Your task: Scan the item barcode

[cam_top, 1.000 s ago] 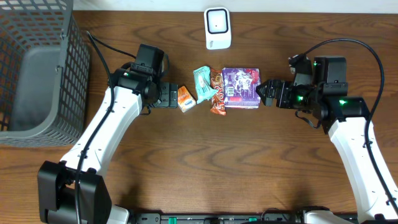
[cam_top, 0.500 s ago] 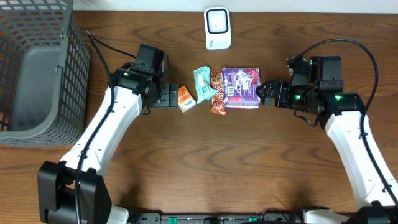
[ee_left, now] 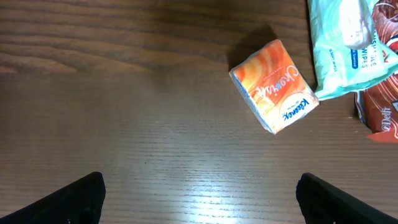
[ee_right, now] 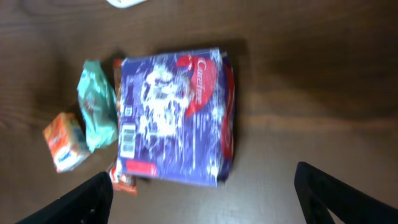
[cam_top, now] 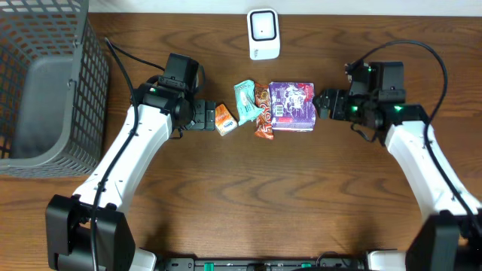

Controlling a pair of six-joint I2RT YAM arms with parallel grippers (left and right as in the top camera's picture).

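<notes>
Several items lie in a row mid-table: an orange tissue pack point(cam_top: 224, 119) point(ee_left: 275, 85), a teal wipes pack point(cam_top: 245, 100) point(ee_left: 345, 43), a red-brown snack wrapper point(cam_top: 262, 114) and a purple pack point(cam_top: 292, 105) point(ee_right: 174, 112) with a barcode point(ee_right: 127, 138) on its left end. The white scanner point(cam_top: 263, 34) stands at the far edge. My left gripper point(cam_top: 205, 117) point(ee_left: 199, 205) is open just left of the orange pack, holding nothing. My right gripper point(cam_top: 322, 103) point(ee_right: 202, 199) is open at the purple pack's right edge, with only the pack's near corner and bare table between its fingers.
A grey wire basket point(cam_top: 45, 90) fills the far left corner. The snack wrapper point(ee_left: 379, 109) shows at the right edge of the left wrist view. The orange pack point(ee_right: 64, 142) and teal pack point(ee_right: 96, 106) lie to the left of the purple pack.
My right arm has shifted a little left and toward the far side, its gripper staying at the purple pack's right edge. The left arm and the items have not moved.
</notes>
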